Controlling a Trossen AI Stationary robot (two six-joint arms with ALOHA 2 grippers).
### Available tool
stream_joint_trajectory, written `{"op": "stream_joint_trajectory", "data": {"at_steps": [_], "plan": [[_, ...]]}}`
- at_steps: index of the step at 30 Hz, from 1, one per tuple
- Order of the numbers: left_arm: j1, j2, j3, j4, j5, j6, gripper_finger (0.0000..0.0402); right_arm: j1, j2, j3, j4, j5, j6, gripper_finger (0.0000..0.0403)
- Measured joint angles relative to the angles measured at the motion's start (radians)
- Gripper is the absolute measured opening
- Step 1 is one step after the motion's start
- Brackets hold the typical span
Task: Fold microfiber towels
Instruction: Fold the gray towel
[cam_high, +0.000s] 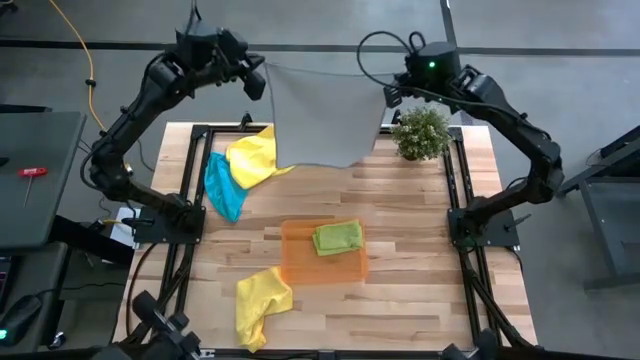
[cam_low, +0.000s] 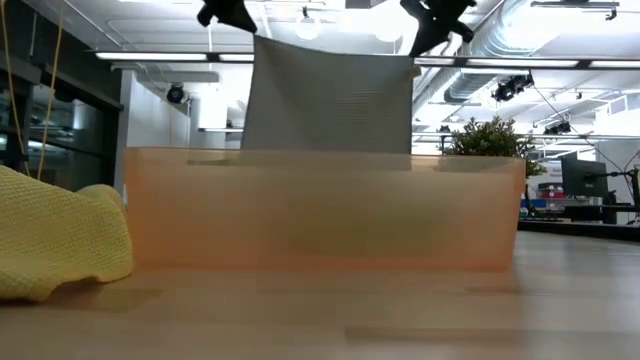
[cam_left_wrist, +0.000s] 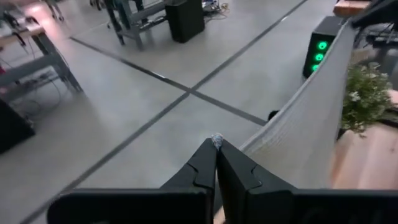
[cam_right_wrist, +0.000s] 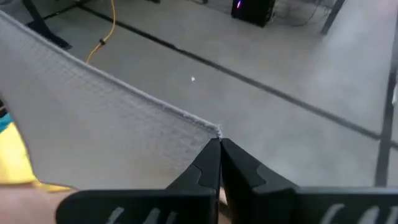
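Grey towel (cam_high: 325, 115) hangs spread between left gripper (cam_high: 258, 80) and right gripper (cam_high: 392, 93), each pinching a corner

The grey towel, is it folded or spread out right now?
Spread out. The grey towel hangs as one flat sheet, the left gripper and right gripper each shut on a top corner, above the table.
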Motion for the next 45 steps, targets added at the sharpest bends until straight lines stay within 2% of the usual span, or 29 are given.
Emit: {"op": "stream_joint_trajectory", "data": {"at_steps": [9, 12, 16, 19, 23, 27, 30, 35, 42, 45], "plan": [[0.038, 0.112, 0.209, -0.032, -0.048, 0.156, 0.0000, -0.064, 0.005, 0.176, -0.060, -0.001, -0.074, 0.0000], [0.042, 0.125, 0.234, -0.033, -0.071, 0.202, 0.0000, -0.068, 0.006, 0.198, -0.083, -0.001, -0.074, 0.0001], [0.033, 0.125, 0.235, -0.125, -0.041, 0.229, 0.0000, -0.040, 0.006, 0.193, -0.160, -0.005, -0.073, 0.0000], [0.000, 0.125, 0.227, -0.249, -0.006, 0.184, 0.0000, 0.001, 0.007, 0.154, -0.207, -0.007, -0.046, 0.0000], [-0.080, 0.123, 0.183, -0.411, 0.093, 0.106, 0.0000, 0.058, 0.008, 0.112, -0.254, -0.031, 0.009, 0.0000], [-0.206, 0.122, 0.157, -0.473, 0.101, 0.073, 0.0000, 0.110, 0.008, 0.070, -0.220, -0.085, 0.040, 0.0000], [-0.295, 0.123, 0.156, -0.461, 0.081, 0.055, 0.0000, 0.133, 0.007, 0.039, -0.176, -0.148, 0.030, 0.0000], [-0.387, 0.123, 0.158, -0.331, -0.066, -0.020, 0.0000, 0.163, 0.007, -0.087, -0.060, -0.300, 0.016, 0.0000], [-0.387, 0.125, 0.282, -0.289, 0.024, -0.151, 0.0000, 0.176, 0.008, -0.284, 0.051, -0.363, 0.013, 0.0000], [-0.388, 0.129, 0.291, -0.257, 0.052, -0.207, 0.0000, 0.167, 0.008, -0.335, 0.086, -0.464, 0.014, 0.0004]]}}
